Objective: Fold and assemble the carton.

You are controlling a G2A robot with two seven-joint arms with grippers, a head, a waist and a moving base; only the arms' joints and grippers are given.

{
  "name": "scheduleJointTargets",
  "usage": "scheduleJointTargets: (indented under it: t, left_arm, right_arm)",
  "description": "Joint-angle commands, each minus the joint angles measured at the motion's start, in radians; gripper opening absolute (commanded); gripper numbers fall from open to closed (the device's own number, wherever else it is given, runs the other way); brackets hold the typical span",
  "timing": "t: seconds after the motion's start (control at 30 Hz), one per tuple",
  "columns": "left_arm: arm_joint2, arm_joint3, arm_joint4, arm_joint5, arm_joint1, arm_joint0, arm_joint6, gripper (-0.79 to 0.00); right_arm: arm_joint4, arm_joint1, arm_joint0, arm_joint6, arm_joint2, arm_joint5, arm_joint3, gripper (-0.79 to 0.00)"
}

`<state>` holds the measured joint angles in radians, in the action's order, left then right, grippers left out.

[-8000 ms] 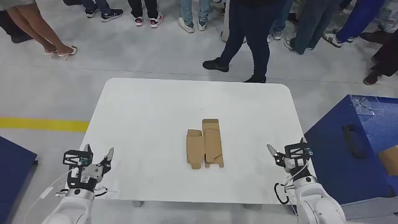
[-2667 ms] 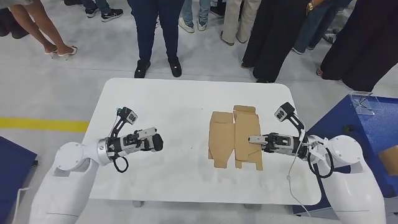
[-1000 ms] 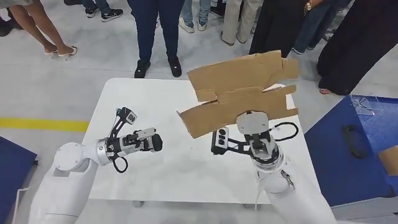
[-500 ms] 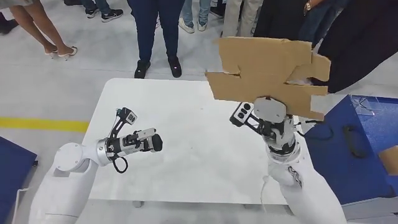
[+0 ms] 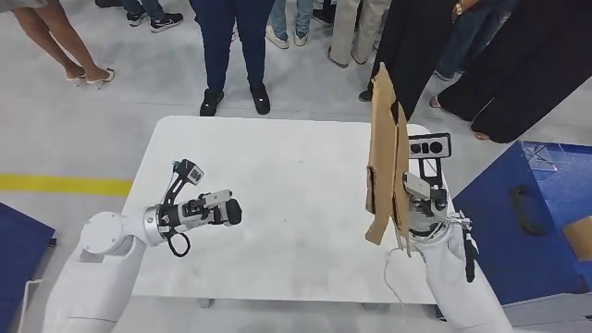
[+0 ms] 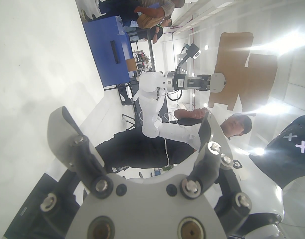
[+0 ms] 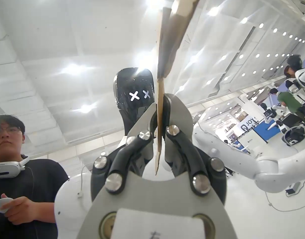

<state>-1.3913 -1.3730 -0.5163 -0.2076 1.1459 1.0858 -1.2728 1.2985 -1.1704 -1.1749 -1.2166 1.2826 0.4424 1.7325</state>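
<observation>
The right gripper (image 7: 160, 103) is pinching the carton (image 5: 381, 148) (upright, edge-on) above the table (image 5: 277, 157); the left gripper (image 6: 131, 113) is hovering opposite, fingers apart.

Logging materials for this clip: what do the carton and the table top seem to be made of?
Carton: thin brown cardboard, matte and unprinted; its raw edge shows clamped in the right gripper. Table: smooth plain white top, likely laminate or painted board; the core is hidden.
</observation>
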Motion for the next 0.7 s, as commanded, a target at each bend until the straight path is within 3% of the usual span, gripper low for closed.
scheduleJointTargets:
  t: [0.0, 0.3, 0.43, 0.6, 0.67]
  left_arm:
    - [0.000, 0.000, 0.000, 0.000, 0.000, 0.000, 0.000, 0.000]
    - [0.000, 0.000, 0.000, 0.000, 0.000, 0.000, 0.000, 0.000]
    - [0.000, 0.000, 0.000, 0.000, 0.000, 0.000, 0.000, 0.000]
    - [0.000, 0.000, 0.000, 0.000, 0.000, 0.000, 0.000, 0.000]
    - [0.000, 0.000, 0.000, 0.000, 0.000, 0.000, 0.000, 0.000]
  right_arm:
    - [0.000, 0.000, 0.000, -0.001, 0.000, 0.000, 0.000, -0.785]
    - [-0.023, 0.000, -0.001, 0.031, 0.010, 0.014, -0.003, -0.785]
    - [-0.181, -0.010, 0.028, 0.080, 0.041, 0.241, -0.021, -0.785]
    - [-0.644, -0.026, 0.098, 0.365, 0.069, 0.527, -0.024, -0.785]
    - [-0.817, -0.036, 0.131, 0.409, 0.103, 0.570, -0.026, -0.785]
